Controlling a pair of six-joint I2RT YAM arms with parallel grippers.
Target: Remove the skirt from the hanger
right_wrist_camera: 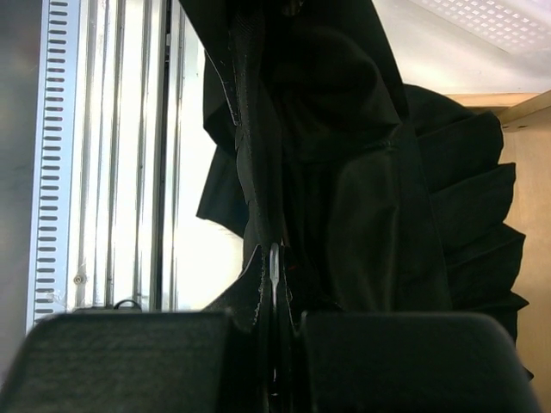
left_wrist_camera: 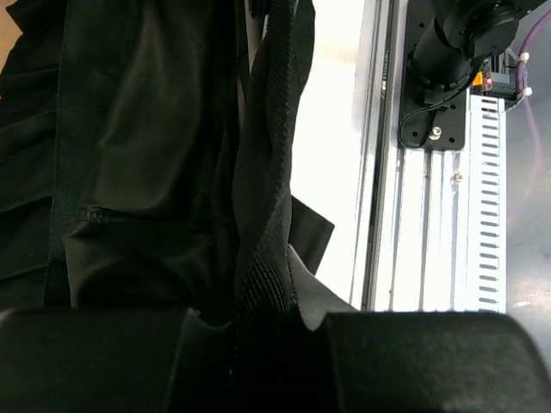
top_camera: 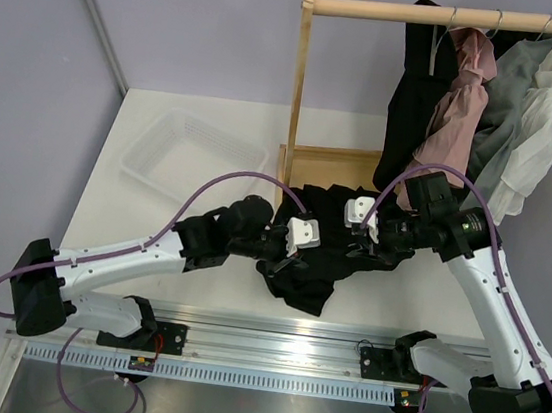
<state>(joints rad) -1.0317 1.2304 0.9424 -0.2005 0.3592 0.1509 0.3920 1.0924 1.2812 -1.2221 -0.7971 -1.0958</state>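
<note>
The black skirt (top_camera: 310, 271) is held up bunched above the white table between my two grippers. My left gripper (top_camera: 285, 260) is shut on its ribbed waistband (left_wrist_camera: 263, 215), with the jaws closed tight on the cloth (left_wrist_camera: 267, 331). My right gripper (top_camera: 364, 246) faces it from the right, shut (right_wrist_camera: 275, 331) on a thin pale grey strip (right_wrist_camera: 275, 267) that looks like the hanger's edge, with the waistband folded around it. The skirt's folds (right_wrist_camera: 370, 172) hang past the jaws. The rest of the hanger is hidden in the cloth.
A wooden rack (top_camera: 296, 98) stands behind, its base board (top_camera: 332, 163) just beyond the skirt. Black (top_camera: 416, 93), pink (top_camera: 461, 98), grey (top_camera: 506, 94) and white (top_camera: 537, 128) clothes hang on it. A clear plastic basket (top_camera: 187, 155) is at the back left. The metal rail (top_camera: 279, 348) runs along the near edge.
</note>
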